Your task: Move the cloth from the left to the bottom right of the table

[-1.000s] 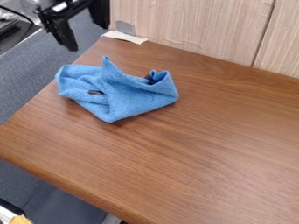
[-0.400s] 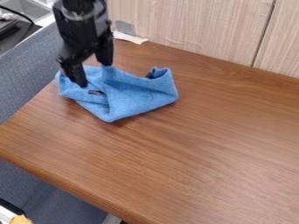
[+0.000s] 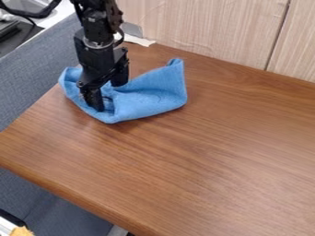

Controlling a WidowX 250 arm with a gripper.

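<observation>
Wood table point(image 3: 203, 161) took up most space. Pale panel point(image 3: 209, 27) walled its far edge; grey-blue fabric surface point(image 3: 37, 78) ran past the left side. Blue cloth point(image 3: 150, 99) lay bunched, table's upper left. Gripper point(image 3: 107, 91) was down on it, fingers spread. White strip point(image 3: 142, 42) sat behind, by the panel.

1. Cloth point(image 3: 150, 96): mid-blue, faintly mottled, darker blue in its folds.
2. Surface point(image 3: 203, 154): warm reddish brown, streaked with darker wood grain.
3. Wall panelling point(image 3: 197, 23): pale beige, fine light wood grain, one dark seam line.
4. Claw point(image 3: 108, 91): black.
5. Fabric point(image 3: 37, 80) at left: slate blue-grey.
6. Torn strip point(image 3: 139, 41): off-white.
7. Scrap point(image 3: 22, 231), bottom-left corner: yellow-orange.
</observation>
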